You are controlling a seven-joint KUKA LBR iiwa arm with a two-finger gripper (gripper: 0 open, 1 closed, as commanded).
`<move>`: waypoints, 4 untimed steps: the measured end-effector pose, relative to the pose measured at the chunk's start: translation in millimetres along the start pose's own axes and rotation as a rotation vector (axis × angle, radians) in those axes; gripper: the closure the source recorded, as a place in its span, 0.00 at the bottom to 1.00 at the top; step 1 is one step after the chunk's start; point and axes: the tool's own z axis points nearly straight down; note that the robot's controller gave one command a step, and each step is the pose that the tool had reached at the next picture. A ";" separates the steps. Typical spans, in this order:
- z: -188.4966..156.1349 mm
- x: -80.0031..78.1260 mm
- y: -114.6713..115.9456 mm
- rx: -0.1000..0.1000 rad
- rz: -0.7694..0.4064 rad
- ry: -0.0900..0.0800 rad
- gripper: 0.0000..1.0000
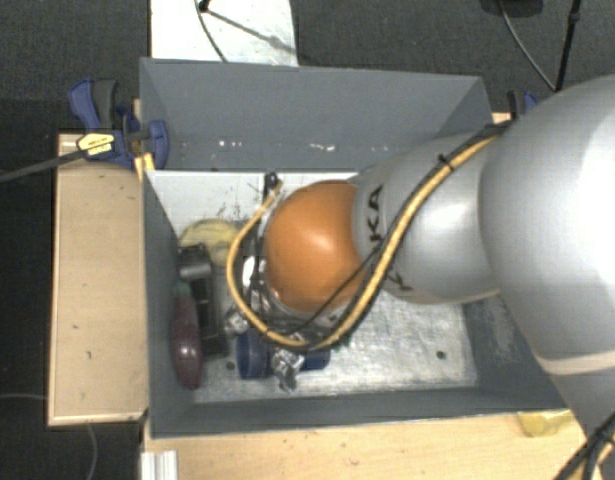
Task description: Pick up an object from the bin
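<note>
The arm (547, 218) reaches into the grey bin (317, 118) from the right, and its rounded orange cover (307, 243) hangs over the middle of the floor, with a yellow-and-black cable (239, 303) looped round its left side. The claw (285, 366) sits low under that cover, near the front wall. Whether it is released or clenched cannot be told, since the cover and cable hide most of it. One blue thing (252, 356) lies at the claw, showing on both its left and right, touching or nearly touching it, partly tucked under the cable loop. Left of that, along the left wall, stands one black block (199, 288), and against its front left side lies one dark maroon oblong thing (185, 340). One pale yellow rounded thing (209, 234) rests behind the black block, toward the back left corner. That makes four loose things, one of each kind.
</note>
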 end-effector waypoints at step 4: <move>-84.4 4.7 18.8 -0.014 -0.137 0.022 1.00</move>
